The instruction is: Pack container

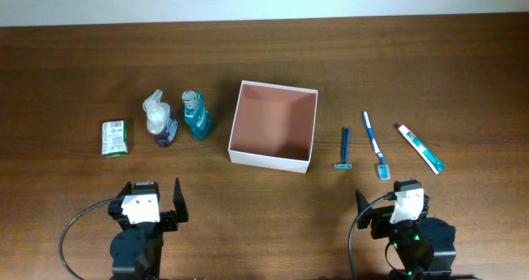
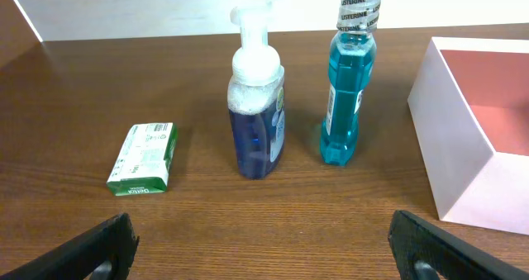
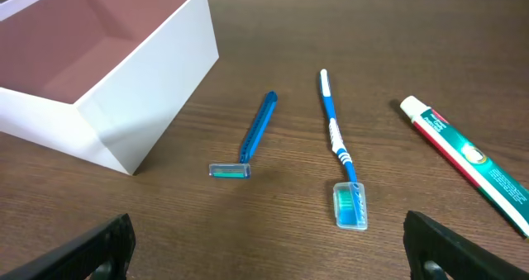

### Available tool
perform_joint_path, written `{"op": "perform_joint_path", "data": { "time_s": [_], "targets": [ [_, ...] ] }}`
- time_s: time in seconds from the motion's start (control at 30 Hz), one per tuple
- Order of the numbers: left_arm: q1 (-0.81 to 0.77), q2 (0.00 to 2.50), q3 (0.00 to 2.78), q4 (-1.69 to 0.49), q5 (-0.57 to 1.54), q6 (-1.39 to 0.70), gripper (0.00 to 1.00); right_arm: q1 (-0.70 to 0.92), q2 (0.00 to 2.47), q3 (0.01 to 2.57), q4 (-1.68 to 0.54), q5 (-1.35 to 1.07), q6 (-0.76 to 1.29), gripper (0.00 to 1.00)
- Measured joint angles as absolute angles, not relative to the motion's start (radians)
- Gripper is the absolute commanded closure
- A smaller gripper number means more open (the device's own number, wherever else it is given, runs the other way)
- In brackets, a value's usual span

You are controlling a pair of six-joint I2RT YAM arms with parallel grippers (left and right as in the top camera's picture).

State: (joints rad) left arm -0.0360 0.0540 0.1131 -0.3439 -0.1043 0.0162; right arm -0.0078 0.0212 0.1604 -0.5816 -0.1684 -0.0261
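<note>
Container (image 1: 269, 158) sits centre-table, empty; it looks like light, stiff cardboard, best pinched at a wall's rim. Left of it: soap packet (image 1: 115, 138), foam pump (image 1: 159, 120), mouthwash (image 1: 195, 115). Left gripper (image 2: 264, 255) spread wide, empty. Right of it: razor (image 1: 344, 149), toothbrush (image 1: 374, 144), toothpaste (image 1: 421, 148). Right gripper (image 3: 269, 255) likewise agape.

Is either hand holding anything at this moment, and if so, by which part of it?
Nothing is held. The left hand and the right hand are both open and empty, clear of every item on the table.
</note>
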Motion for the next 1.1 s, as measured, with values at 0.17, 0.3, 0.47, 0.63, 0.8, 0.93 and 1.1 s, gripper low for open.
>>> {"op": "perform_joint_path", "data": {
  "time_s": [0.17, 0.3, 0.47, 0.63, 0.8, 0.93, 1.1],
  "targets": [
    [-0.036, 0.054, 0.113, -0.344, -0.104, 0.016, 0.01, -0.008, 0.021, 0.160, -0.582, -0.168, -0.026, 0.01],
    [-0.036, 0.054, 0.113, -0.341, -0.101, 0.016, 0.01, -0.008, 0.022, 0.160, -0.582, -0.168, -0.027, 0.01],
    [-0.033, 0.054, 0.114, -0.321, 0.031, 0.010, 0.01, -0.008, 0.021, 0.160, -0.582, -0.168, -0.026, 0.01],
    [-0.033, 0.087, 0.218, -0.332, 0.100, -0.047, 0.01, -0.008, 0.021, 0.160, -0.582, -0.168, -0.025, 0.01],
    [-0.033, 0.326, 0.598, -0.462, 0.053, -0.070, 0.01, -0.008, 0.021, 0.160, -0.578, -0.168, -0.025, 0.01],
    [-0.030, 0.673, 0.940, -0.620, -0.019, -0.052, 0.01, -0.008, 0.020, 0.160, -0.582, -0.172, -0.027, 0.01],
    [0.039, 1.206, 1.415, -0.889, -0.014, -0.013, 0.01, -0.008, 0.022, 0.160, -0.582, -0.172, -0.026, 0.01]
  ]
}}
